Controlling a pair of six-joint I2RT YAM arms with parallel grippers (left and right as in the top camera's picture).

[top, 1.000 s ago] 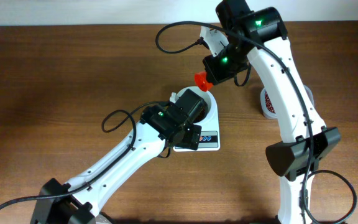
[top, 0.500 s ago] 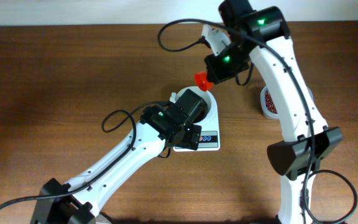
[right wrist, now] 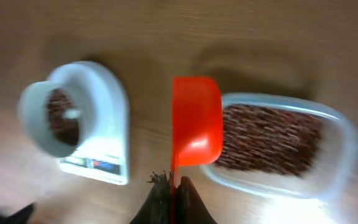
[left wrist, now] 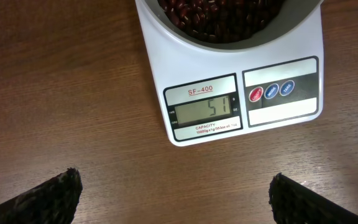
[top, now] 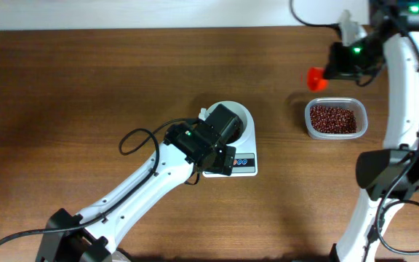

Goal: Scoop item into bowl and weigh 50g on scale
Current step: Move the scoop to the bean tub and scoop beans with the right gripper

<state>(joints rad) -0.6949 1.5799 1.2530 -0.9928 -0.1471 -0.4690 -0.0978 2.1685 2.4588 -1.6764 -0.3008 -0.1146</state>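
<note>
Weighing check: the scale (left wrist: 229, 93), at centre of the overhead view, reads 51 under the bowl (left wrist: 266, 34) of dark red-brown beans (left wrist: 216, 15). Your right gripper (right wrist: 171, 196), clamped on the seemingly empty red scoop (right wrist: 196, 121), hovers by the tub (top: 360, 109), upper right. Your left gripper (left wrist: 176, 196) hangs with fingers spread. Next, likely scoop more beans from the tub.

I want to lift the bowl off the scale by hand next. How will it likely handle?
Probably light: the scale has 51 on its display. The bowl looks rigid with smooth sides, so it may slip in a side grip. The beans lie loose, so tilting would likely spill them.
</note>
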